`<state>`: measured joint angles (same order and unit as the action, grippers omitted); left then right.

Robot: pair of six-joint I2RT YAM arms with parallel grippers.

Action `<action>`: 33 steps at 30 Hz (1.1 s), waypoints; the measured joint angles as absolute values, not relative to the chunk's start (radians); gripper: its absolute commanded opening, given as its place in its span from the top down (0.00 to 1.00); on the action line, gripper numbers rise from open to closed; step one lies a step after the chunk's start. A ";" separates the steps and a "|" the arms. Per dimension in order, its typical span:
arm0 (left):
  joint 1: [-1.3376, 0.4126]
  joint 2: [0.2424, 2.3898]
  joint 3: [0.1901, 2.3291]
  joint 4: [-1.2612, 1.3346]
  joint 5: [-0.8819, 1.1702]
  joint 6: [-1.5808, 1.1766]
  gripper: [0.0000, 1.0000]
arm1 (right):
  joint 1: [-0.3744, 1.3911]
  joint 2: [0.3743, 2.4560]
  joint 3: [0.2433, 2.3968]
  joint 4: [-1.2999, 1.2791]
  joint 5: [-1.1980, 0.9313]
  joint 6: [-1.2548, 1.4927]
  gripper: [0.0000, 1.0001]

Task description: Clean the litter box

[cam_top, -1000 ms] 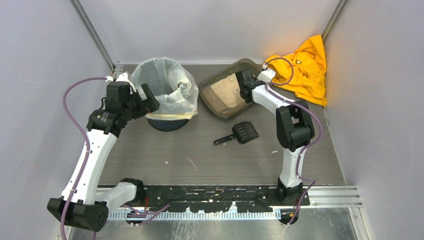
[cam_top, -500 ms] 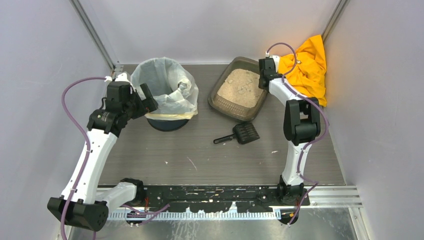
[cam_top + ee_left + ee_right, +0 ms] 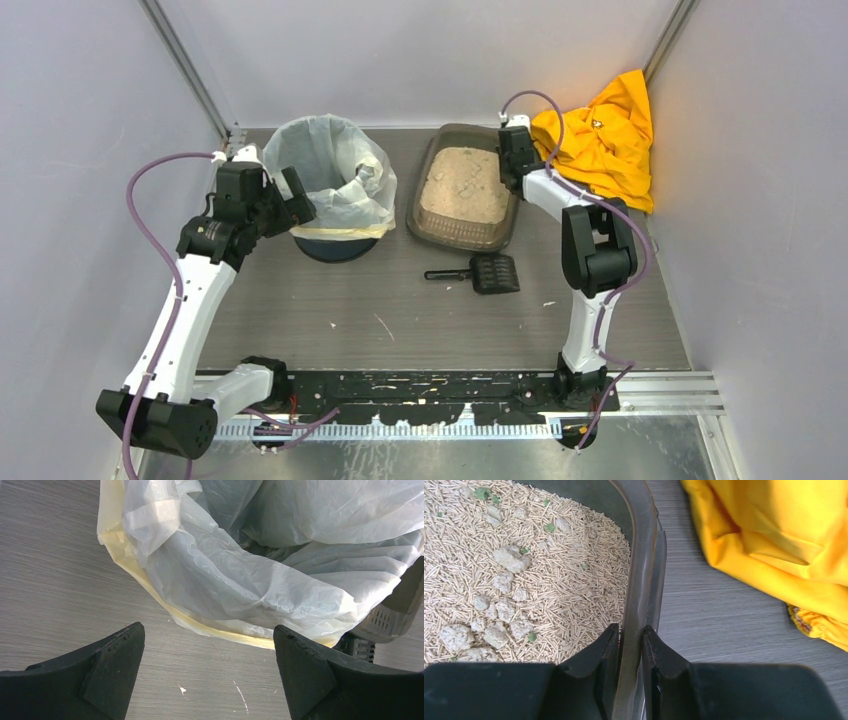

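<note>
The litter box (image 3: 428, 196) is a shallow brown-grey tray of pale pellets at the back middle of the table, its long side running front to back. My right gripper (image 3: 511, 166) is shut on its right rim (image 3: 640, 555), one finger inside the wall and one outside. Grey-white clumps (image 3: 506, 557) and green bits lie among the pellets. My left gripper (image 3: 297, 197) stands open, nothing between its fingers, high above the table at the left side of the round bin (image 3: 330, 170) with the white bag liner (image 3: 250, 555).
A small black slotted scoop (image 3: 492, 272) lies on the table just in front of the litter box, handle pointing left. A yellow cloth (image 3: 600, 135) is heaped in the back right corner, close to my right gripper. Walls enclose the table on three sides.
My right gripper has swung the litter box round from a diagonal to front-to-back. The scoop has turned and slid a little. The left arm has not moved.
</note>
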<state>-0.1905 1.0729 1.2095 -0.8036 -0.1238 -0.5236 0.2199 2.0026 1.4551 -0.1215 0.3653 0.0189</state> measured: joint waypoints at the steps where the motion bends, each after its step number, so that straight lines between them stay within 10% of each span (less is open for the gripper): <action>1: -0.190 1.073 1.209 -0.804 -0.124 -0.522 0.00 | 0.238 1.998 1.446 -0.116 0.369 0.006 0.99; 12: -0.190 1.073 1.209 -0.804 -0.124 -0.518 0.00 | 0.343 1.936 1.372 -0.113 0.281 -0.047 0.99; 15: -0.190 1.073 1.209 -0.803 -0.123 -0.517 0.00 | 0.345 1.924 1.355 -0.108 0.279 -0.049 0.72; 17: -0.189 1.073 1.209 -0.803 -0.123 -0.517 0.00 | 0.345 1.919 1.347 -0.104 0.281 -0.046 0.25; 19: -0.189 1.073 1.209 -0.803 -0.123 -0.516 0.00 | 0.346 1.909 1.331 -0.118 0.273 -0.028 0.14; 33: -0.188 1.074 1.209 -0.808 -0.114 -0.521 0.00 | 0.446 1.648 1.111 -0.059 0.332 0.012 0.03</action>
